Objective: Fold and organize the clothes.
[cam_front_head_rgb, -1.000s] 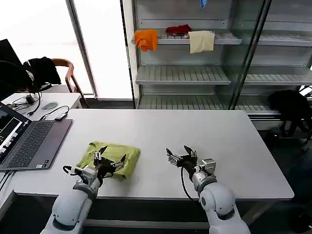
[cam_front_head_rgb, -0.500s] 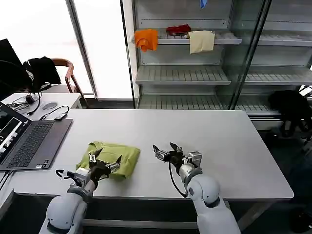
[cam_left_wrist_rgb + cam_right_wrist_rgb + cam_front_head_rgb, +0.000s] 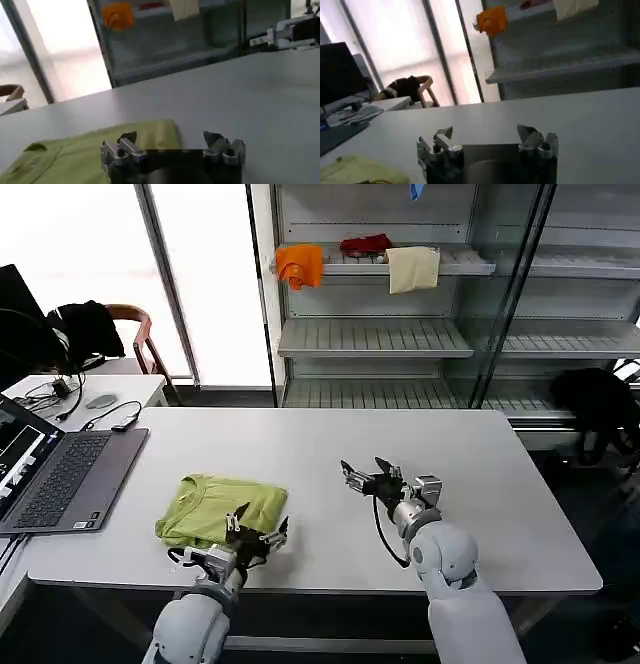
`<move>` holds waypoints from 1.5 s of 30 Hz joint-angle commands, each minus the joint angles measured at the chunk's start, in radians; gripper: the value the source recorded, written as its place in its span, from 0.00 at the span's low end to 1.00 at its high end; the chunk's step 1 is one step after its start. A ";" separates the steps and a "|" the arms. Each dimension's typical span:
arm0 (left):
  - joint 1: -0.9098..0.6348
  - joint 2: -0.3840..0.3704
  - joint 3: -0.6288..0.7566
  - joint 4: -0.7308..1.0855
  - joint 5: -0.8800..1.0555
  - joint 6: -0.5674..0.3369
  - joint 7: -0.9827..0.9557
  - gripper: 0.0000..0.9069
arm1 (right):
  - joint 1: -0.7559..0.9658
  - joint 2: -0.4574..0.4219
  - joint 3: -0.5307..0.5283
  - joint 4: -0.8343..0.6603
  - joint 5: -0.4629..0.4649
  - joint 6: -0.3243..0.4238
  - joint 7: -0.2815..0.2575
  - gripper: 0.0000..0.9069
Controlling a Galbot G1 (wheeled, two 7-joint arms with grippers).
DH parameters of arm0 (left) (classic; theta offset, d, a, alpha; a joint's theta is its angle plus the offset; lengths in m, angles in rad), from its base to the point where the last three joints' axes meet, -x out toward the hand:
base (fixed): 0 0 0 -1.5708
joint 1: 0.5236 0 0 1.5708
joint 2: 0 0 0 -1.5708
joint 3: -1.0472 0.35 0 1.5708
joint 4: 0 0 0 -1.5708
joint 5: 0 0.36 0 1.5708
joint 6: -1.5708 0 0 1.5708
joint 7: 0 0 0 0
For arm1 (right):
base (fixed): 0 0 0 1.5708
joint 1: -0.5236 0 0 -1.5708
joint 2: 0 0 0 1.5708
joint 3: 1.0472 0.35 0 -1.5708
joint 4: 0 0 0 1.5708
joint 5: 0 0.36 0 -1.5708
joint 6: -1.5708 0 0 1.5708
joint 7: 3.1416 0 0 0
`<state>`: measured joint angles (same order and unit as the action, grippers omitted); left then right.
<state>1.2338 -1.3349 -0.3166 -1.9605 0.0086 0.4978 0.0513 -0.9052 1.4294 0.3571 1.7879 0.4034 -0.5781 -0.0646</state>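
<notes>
Cloth folded into a tidy rectangle, the lime T-shirt (image 3: 220, 509) lies flat on the white desk (image 3: 330, 454), toward the near edge and the laptop side, with its ribbed collar turned toward that side. From the left wrist view the same T-shirt (image 3: 85, 150) spreads just ahead of the fingers, its far edge straight.

The left gripper (image 3: 258, 536) sits low at the near edge of the desk, right by the shirt's near right corner, fingers spread apart with nothing between them; whether a fingertip brushes the fabric I cannot tell. In its own wrist view the left gripper (image 3: 172, 145) shows two metal fingers (image 3: 120, 149) standing well apart over bare desk and the shirt's edge.

The right gripper (image 3: 372, 481) hovers over the middle of the desk, well apart from the shirt, with its fingers splayed and empty. Its wrist camera shows the right gripper (image 3: 487, 142) with fingers (image 3: 536, 142) wide, the bare desk (image 3: 520, 115) beyond, and a corner of the T-shirt (image 3: 360, 170) off to one side.

A grey laptop (image 3: 60, 474) lies open at the desk's left edge. Behind the desk stands a shelving unit (image 3: 400, 334) with an orange cloth and a cream cloth (image 3: 412, 268) hanging off its upper shelf and a red cloth lying on it.
</notes>
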 commanded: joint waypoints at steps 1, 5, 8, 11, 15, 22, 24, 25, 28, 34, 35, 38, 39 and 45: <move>0.005 -0.034 0.085 0.047 0.144 -0.038 -0.025 1.00 | 0.018 -0.043 0.030 0.010 0.015 0.000 0.005 1.00; 0.007 -0.029 0.078 0.047 0.151 -0.039 -0.017 0.69 | 0.012 -0.044 0.030 0.019 0.014 0.000 0.006 1.00; 0.009 -0.026 0.077 0.048 0.151 -0.039 -0.016 0.08 | 0.009 -0.041 0.030 0.021 0.014 0.000 0.012 1.00; 0.010 -0.025 0.076 0.046 0.154 -0.039 -0.013 0.01 | 0.007 -0.040 0.031 0.024 0.014 0.000 0.016 1.00; 0.008 -0.023 0.071 0.047 0.172 -0.040 -0.015 0.00 | 0.000 -0.039 0.033 0.030 0.014 0.000 0.018 1.00; 0.004 -0.008 0.046 0.048 0.223 -0.060 -0.019 0.00 | -0.013 -0.034 0.036 0.039 0.013 0.001 0.022 1.00; 0.005 -0.005 0.036 0.050 0.236 -0.065 -0.018 0.00 | -0.016 -0.032 0.036 0.041 0.013 0.000 0.023 1.00; 0.005 -0.004 0.033 0.051 0.244 -0.064 -0.020 0.00 | -0.017 -0.032 0.036 0.042 0.013 0.001 0.025 1.00; 0.006 -0.001 0.026 0.048 0.261 -0.064 -0.018 0.00 | -0.021 -0.028 0.036 0.046 0.013 0.001 0.030 1.00; 0.008 0.001 0.021 0.040 0.256 -0.059 -0.005 0.00 | -0.028 -0.024 0.035 0.057 0.013 0.001 0.037 1.00; 0.008 0.000 0.021 0.039 0.251 -0.062 -0.002 0.00 | -0.029 -0.024 0.035 0.059 0.013 0.001 0.038 1.00; 0.009 -0.002 0.019 0.030 0.212 -0.076 -0.002 0.00 | -0.038 -0.025 0.037 0.065 0.013 0.001 0.039 1.00; 0.009 -0.003 0.017 0.025 0.192 -0.081 -0.003 0.00 | -0.041 -0.025 0.038 0.067 0.012 0.001 0.039 1.00; -0.013 -0.009 0.019 -0.004 0.135 -0.137 -0.011 0.00 | -0.064 -0.029 0.050 0.078 0.011 0.002 0.039 1.00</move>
<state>1.2375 -1.3417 -0.3018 -1.9403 0.2121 0.4121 0.0421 -0.9526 1.4028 0.4006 1.8586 0.4143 -0.5777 -0.0267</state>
